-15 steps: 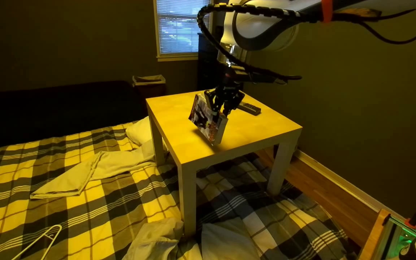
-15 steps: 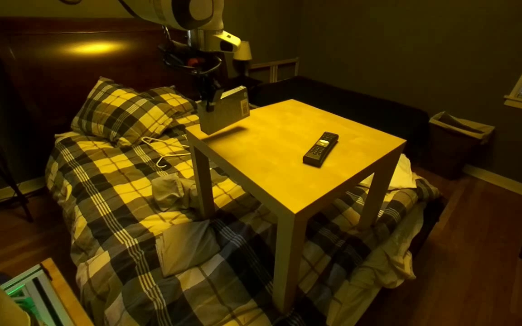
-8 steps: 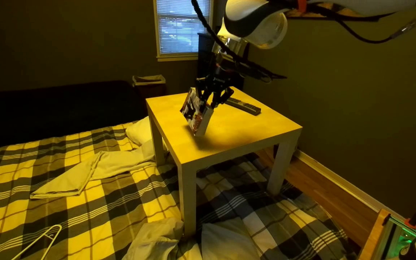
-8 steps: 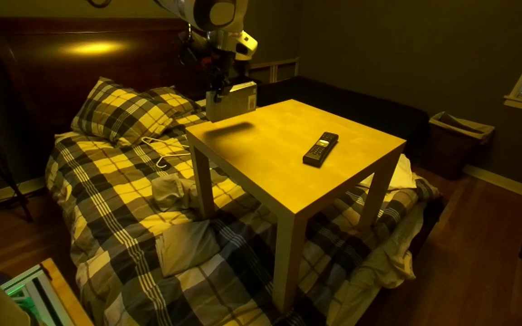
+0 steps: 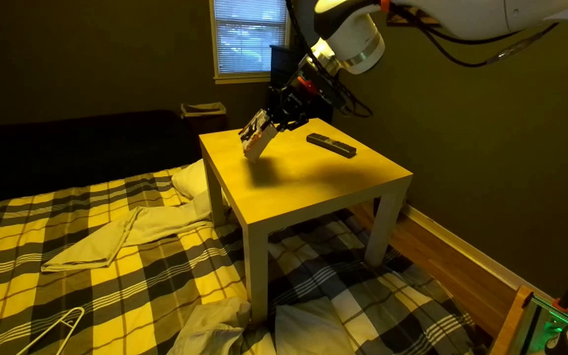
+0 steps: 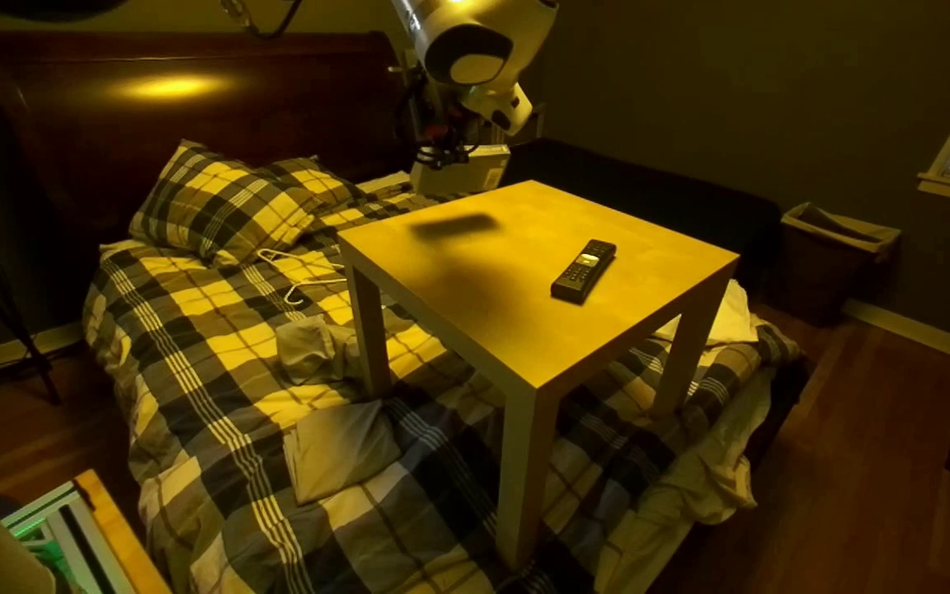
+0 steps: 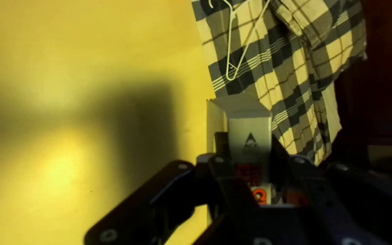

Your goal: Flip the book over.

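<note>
The thick book (image 5: 260, 143) hangs tilted above the table (image 5: 308, 187), with its colourful cover and pale spine showing in an exterior view. In an exterior view its pale back (image 6: 463, 176) and a small label show. My gripper (image 5: 275, 123) is shut on the book by its spine edge. In the wrist view the spine (image 7: 249, 132) with an "ACE" mark sits between the dark fingers (image 7: 222, 144). The book's shadow falls on the table, apart from it. Its far edge is hidden in the wrist view.
A black remote control (image 6: 584, 271) lies on the table, also seen in an exterior view (image 5: 332, 145). The table stands on a bed with a plaid cover (image 5: 116, 296). A white hanger (image 6: 302, 285) and pillows (image 6: 228, 202) lie beyond the table edge.
The arm has carried the book up and sideways over the table, toward a far corner. The book has tilted further, and its shadow has moved farther from it. The grip stays shut.
</note>
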`<act>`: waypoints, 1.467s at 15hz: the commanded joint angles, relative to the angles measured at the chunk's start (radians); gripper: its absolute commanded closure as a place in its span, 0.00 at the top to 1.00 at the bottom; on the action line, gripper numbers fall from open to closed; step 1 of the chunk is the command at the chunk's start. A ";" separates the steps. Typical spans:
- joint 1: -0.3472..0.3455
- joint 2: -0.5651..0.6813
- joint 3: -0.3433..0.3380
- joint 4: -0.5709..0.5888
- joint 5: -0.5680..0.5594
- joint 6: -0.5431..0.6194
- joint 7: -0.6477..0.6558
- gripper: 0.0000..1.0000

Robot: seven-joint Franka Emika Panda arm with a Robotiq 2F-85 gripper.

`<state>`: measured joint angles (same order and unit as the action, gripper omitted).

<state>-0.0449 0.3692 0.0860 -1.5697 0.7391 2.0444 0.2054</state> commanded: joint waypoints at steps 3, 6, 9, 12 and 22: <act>-0.047 0.117 0.013 0.079 0.265 0.037 -0.128 0.08; -0.043 0.152 0.011 0.078 0.386 0.089 -0.232 0.08; -0.037 0.185 0.005 0.076 0.448 0.137 -0.331 0.08; -0.038 0.214 -0.001 0.072 0.485 0.167 -0.396 0.08; 0.000 0.220 -0.038 0.063 0.308 0.165 -0.436 0.14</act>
<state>-0.0633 0.5958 0.0649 -1.5147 1.1026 2.2032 -0.2240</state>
